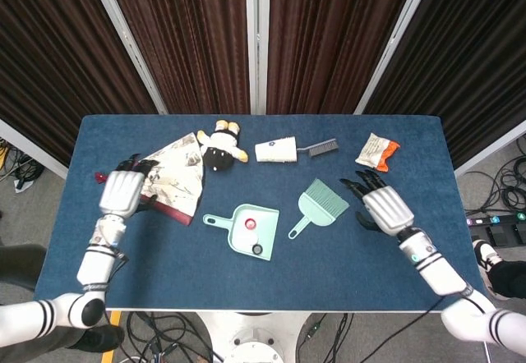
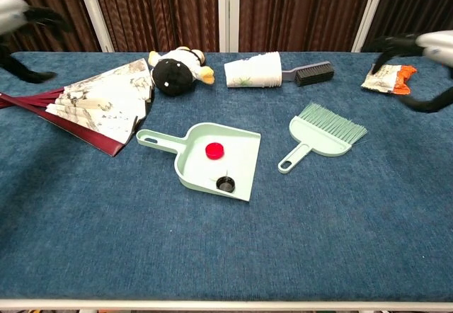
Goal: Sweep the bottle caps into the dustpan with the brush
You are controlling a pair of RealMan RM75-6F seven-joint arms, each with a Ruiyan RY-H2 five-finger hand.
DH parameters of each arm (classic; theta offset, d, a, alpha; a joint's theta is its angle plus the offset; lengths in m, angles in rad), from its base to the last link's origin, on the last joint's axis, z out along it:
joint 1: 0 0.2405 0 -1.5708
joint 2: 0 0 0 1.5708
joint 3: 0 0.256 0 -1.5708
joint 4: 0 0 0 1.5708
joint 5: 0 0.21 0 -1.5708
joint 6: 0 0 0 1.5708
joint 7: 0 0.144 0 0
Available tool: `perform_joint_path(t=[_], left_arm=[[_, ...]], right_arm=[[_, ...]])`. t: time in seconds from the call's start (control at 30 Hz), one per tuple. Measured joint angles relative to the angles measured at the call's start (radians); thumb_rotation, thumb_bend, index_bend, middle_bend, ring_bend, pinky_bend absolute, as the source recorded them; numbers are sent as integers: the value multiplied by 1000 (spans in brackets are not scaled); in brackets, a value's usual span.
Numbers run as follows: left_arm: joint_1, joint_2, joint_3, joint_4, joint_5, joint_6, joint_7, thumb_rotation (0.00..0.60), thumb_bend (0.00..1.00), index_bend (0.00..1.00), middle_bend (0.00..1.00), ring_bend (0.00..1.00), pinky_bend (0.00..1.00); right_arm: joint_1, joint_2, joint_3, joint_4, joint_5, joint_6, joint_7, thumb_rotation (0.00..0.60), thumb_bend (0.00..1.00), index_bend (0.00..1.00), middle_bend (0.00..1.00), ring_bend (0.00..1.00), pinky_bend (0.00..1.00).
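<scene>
The mint dustpan [image 1: 261, 233] [image 2: 241, 163] lies flat near the table's middle, handle to the left. Inside it rest a red cap [image 1: 249, 224] [image 2: 214, 151], a black cap [image 1: 257, 250] [image 2: 226, 183] and a pale cap [image 1: 252, 231], which is hard to make out. The mint brush [image 1: 319, 203] [image 2: 324, 131] lies on the cloth to the right of the pan, bristles far-right, nothing holding it. My left hand [image 1: 123, 194] [image 2: 21, 15] is far left, open, over the fan's edge. My right hand [image 1: 384, 208] [image 2: 423, 58] hovers right of the brush, open and empty.
A paper fan [image 1: 168, 179] [image 2: 92, 107] lies at the left. At the back are a plush penguin [image 1: 220, 146] [image 2: 175, 69], a paper cup [image 1: 275, 149] [image 2: 253, 70] with a dark brush [image 1: 322, 146] [image 2: 311, 73] beside it, and a snack packet [image 1: 376, 151] [image 2: 383, 77].
</scene>
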Motion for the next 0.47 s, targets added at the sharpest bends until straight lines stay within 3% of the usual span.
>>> perform_joint_path(t=[0.27, 0.47], left_arm=[[202, 65, 51, -2, 111, 204, -34, 600, 265, 222, 229, 99, 194], [309, 102, 94, -103, 178, 291, -6, 600, 260, 222, 229, 98, 191]], right_arm=[[-207, 78, -11, -88, 44, 221, -24, 600, 352, 73, 227, 0, 0], [-345, 111, -27, -172, 38, 365, -55, 600, 354, 73, 224, 0, 0]])
